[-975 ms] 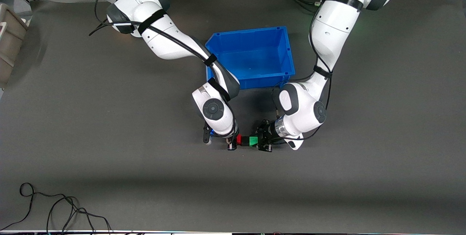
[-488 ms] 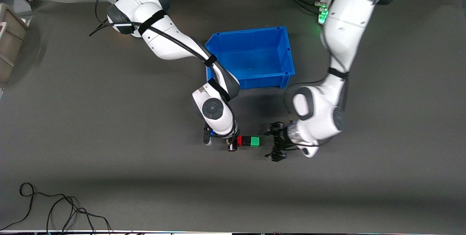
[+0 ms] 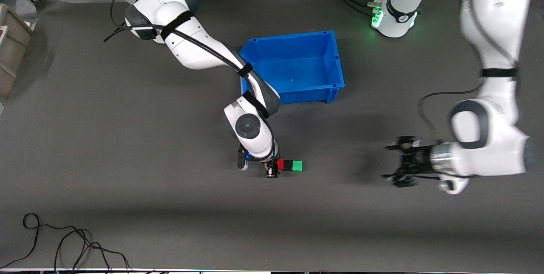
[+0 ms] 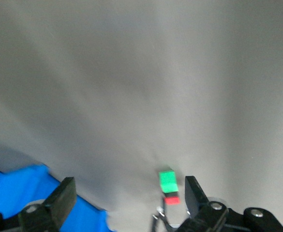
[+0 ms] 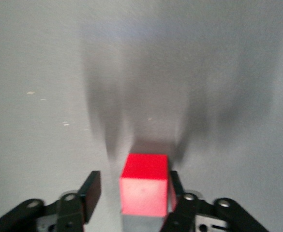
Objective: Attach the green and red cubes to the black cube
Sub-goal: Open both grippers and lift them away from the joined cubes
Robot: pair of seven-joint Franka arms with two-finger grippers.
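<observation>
The red cube [image 3: 279, 164], black cube [image 3: 288, 165] and green cube [image 3: 297, 165] lie touching in a row at mid-bench, nearer the front-camera edge than the blue bin [image 3: 335, 59], apparently joined. The right gripper [image 3: 272, 167] brackets the red end, opening to let go of it, while the left gripper [image 3: 397, 165] hangs wide open toward its own end. The right wrist view shows red cube [image 5: 144, 190] touching one finger [image 5: 176, 189], the other finger [image 5: 91, 193] apart.

Three cubes are counted: one red cube [image 3: 279, 164], one black cube [image 3: 287, 165], one green cube [image 3: 297, 165]; one blue bin [image 3: 335, 59] is counted, farther from the front camera than the black cube.
</observation>
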